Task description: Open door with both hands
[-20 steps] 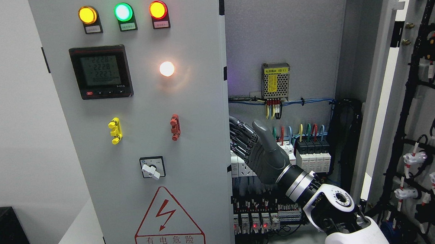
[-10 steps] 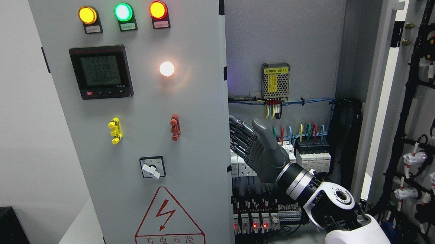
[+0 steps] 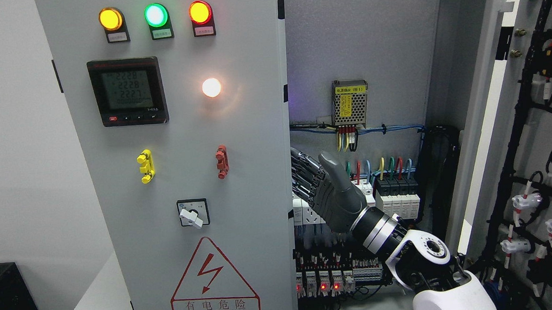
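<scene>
A tall grey metal electrical cabinet fills the scene, standing against a plain pale wall. The right hand (image 3: 327,195), dark grey and jointed, on a silver-ringed wrist and white forearm rising from the lower right, sits inside the open cabinet. Its fingers (image 3: 303,179) reach left to the edge of the left door (image 3: 258,175), where they pass out of sight, so I cannot tell whether they curl around that edge; the thumb points up, free of anything.

That door, smooth painted sheet steel, spreads away to the hand's left. It carries three round lamps (image 3: 155,15) in amber, green and red high up, a square black meter (image 3: 127,92) with a pale display, a glowing white lamp (image 3: 211,87), a yellow fitting (image 3: 145,166), a red fitting (image 3: 222,161), a rotary switch (image 3: 193,213) and a red triangular warning sign (image 3: 213,278) low down.

Above the hand, on the matte back panel, hangs a perforated metal power supply (image 3: 350,103). Just behind the hand run rows of white breakers (image 3: 394,201) with coloured wires. Far to the right, the right door (image 3: 541,160) stands swung open, black cable looms across its inner face.
</scene>
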Tool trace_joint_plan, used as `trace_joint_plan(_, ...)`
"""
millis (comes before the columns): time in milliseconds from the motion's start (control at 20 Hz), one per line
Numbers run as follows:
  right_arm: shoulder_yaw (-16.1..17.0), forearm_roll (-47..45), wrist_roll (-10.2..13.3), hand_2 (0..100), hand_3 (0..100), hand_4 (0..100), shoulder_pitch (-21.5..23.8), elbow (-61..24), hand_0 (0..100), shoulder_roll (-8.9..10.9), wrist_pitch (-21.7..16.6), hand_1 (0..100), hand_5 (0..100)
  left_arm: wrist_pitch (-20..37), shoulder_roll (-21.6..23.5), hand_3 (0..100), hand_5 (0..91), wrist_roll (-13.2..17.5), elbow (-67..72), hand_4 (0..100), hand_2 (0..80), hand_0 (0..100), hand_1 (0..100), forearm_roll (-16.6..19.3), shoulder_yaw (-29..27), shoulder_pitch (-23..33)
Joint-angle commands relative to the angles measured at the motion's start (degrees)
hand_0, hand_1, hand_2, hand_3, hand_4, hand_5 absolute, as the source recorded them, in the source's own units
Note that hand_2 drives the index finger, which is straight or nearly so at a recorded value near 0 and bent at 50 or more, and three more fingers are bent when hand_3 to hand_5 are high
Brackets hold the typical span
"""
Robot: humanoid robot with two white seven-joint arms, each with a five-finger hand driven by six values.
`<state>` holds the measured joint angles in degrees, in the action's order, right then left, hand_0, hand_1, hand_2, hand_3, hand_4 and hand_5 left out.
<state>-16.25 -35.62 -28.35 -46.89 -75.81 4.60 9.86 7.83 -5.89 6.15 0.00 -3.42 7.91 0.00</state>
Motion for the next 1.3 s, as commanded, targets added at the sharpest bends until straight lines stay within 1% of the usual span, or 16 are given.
trace_joint_plan(0,-0.01,-0.07,-0.65,0,0,0,-0.13,0.83,6,0.58,-0.02,14,0,0.17,0.0,0,0.0,-0.08,-0.17,0,0.0,12,56,0.0,0.0,0.44)
trace_joint_plan(300,-0.01,-0.15,-1.26,0,0,0,-0.13,1.63,6,0.76,-0.02,14,0,0.08,0.0,0,0.0,0.0,-0.17,0,0.0,12,56,0.0,0.0,0.44)
trace_joint_plan(350,-0.01,-0.24,-2.05,0,0,0,-0.13,1.63,6,0.84,-0.02,14,0,0.17,0.0,0,0.0,0.0,-0.17,0,0.0,12,56,0.0,0.0,0.44)
trace_joint_plan(400,-0.01,-0.42,-2.23,0,0,0,-0.21,1.63,6,0.84,0.07,14,0,0.17,0.0,0,0.0,0.0,-0.17,0,0.0,12,56,0.0,0.0,0.44)
trace_joint_plan(801,-0.1,-1.65,-2.41,0,0,0,-0.92,1.89,6,0.84,0.24,14,0,0.17,0.0,0,0.0,0.0,-0.17,0,0.0,12,56,0.0,0.0,0.44)
trace_joint_plan(901,-0.01,-1.74,-2.49,0,0,0,-0.83,1.89,6,0.84,1.2,14,0,0.17,0.0,0,0.0,-0.08,-0.17,0,0.0,12,56,0.0,0.0,0.44)
trace_joint_plan(1001,-0.01,-1.74,-2.58,0,0,0,-0.92,1.89,6,0.84,1.21,14,0,0.17,0.0,0,0.0,0.0,-0.17,0,0.0,12,56,0.08,0.0,0.44)
trace_joint_plan(1051,-0.01,-1.74,-3.02,0,0,0,-1.01,1.89,6,0.84,1.21,14,0,0.17,0.0,0,0.0,0.0,-0.17,0,0.0,12,56,0.0,0.0,0.44)
trace_joint_plan(1101,-0.01,-1.56,-4.24,0,0,0,-1.18,1.89,6,0.84,1.21,14,0,0.17,0.0,0,0.0,0.0,-0.17,0,0.0,12,56,0.0,0.0,0.44)
trace_joint_plan(1151,-0.01,-1.56,-4.69,0,0,0,-1.27,1.98,6,0.84,1.3,14,0,0.17,0.0,0,0.0,0.0,-0.17,0,0.0,12,56,0.0,0.0,0.44)
trace_joint_plan(1251,-0.01,-1.47,-4.78,0,0,0,-1.36,2.24,6,0.84,1.3,14,0,0.17,0.0,0,0.0,0.0,-0.17,0,0.0,12,56,0.08,0.0,0.44)
